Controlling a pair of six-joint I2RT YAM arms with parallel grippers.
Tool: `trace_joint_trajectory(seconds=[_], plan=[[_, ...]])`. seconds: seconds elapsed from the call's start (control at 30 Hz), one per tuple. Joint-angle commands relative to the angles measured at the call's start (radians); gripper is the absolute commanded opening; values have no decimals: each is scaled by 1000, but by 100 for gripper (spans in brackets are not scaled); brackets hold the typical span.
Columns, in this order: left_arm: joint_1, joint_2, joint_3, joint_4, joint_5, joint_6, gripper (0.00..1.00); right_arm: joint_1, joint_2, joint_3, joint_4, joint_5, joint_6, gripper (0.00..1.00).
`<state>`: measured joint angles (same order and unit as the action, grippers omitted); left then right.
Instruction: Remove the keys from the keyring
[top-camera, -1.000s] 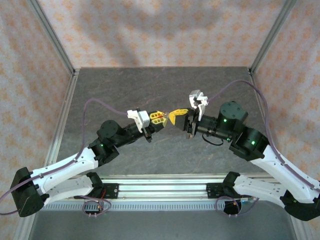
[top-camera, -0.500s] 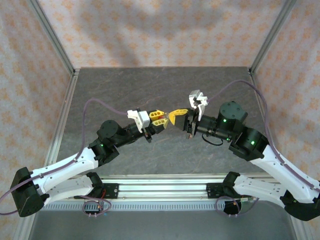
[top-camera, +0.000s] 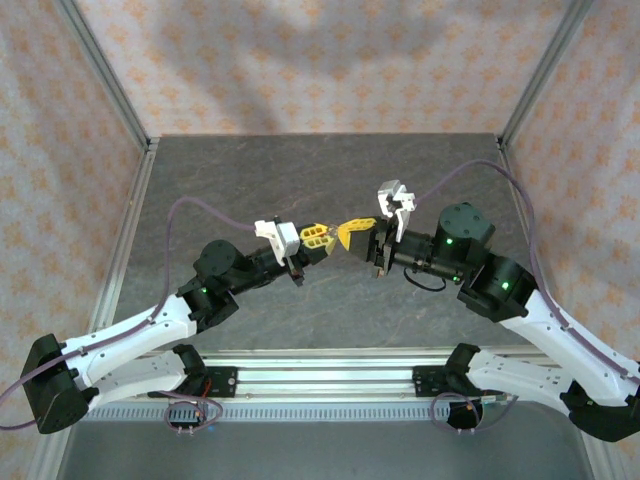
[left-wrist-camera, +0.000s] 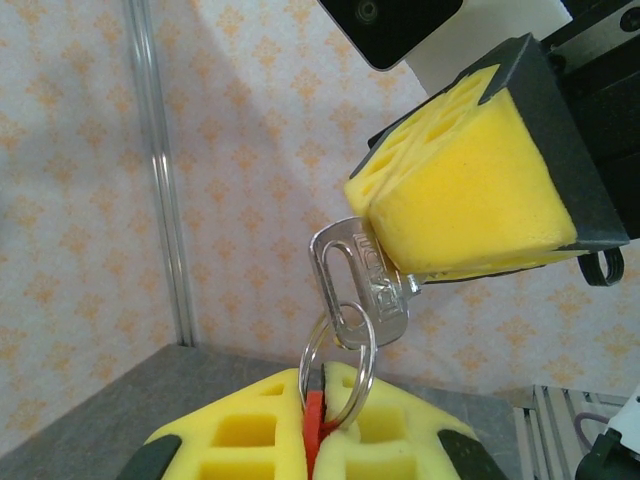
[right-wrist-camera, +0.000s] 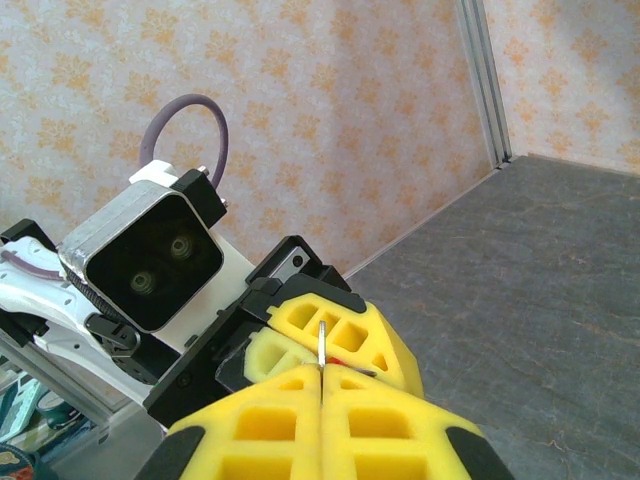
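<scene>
Key (left-wrist-camera: 358, 283): flat, pale silvery metal, smooth and shiny, with stamped lettering and a long narrow slot along one edge of its head.
Key direction: in the left wrist view the head's long side runs steeply from upper left to lower right; the shaft leads right into the foam and is hidden.
Keyring (left-wrist-camera: 338, 368): a thin round wire loop threaded through the key's slot, hanging down to a small bright red piece.
Right gripper (top-camera: 350, 232): pressed together on the key's shaft, the head sticking out below its pad.
Left gripper (left-wrist-camera: 312, 440): pressed together, pinching the red piece in the seam between its pads.
Pads (right-wrist-camera: 385, 425): yellow foam-like blocks with square hollows, matte and faintly grainy, in black holders.
Position: key and keyring hang in the air between the two tips, which meet nose to nose above the middle of the table.
Table (top-camera: 330, 170): dark grey, mottled like stone.
Walls (top-camera: 300, 60): pale with a repeating orange floral print.
Frame (top-camera: 128, 240): silvery metal rails at the table's edges and corners.
</scene>
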<state>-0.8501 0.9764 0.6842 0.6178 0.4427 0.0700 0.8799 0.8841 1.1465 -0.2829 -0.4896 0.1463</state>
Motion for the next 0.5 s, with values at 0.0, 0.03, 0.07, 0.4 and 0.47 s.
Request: trace_joint_trajectory(seconds=[0.0, 0.03, 0.07, 0.4, 0.47], plan=[[5, -27, 22, 13, 28, -9, 0, -4, -18, -2, 13, 5, -28, 0], [4, -31, 30, -16, 30, -9, 0, -3, -22, -5, 12, -1, -45, 0], [6, -34, 44, -52, 28, -9, 0, -3, -31, -11, 15, -4, -63, 0], [16, -39, 118, -232, 40, -32, 0, -3, -153, -137, 80, -21, -273, 0], [19, -38, 127, -251, 48, -35, 0, -3, -165, -145, 81, -34, -299, 0]])
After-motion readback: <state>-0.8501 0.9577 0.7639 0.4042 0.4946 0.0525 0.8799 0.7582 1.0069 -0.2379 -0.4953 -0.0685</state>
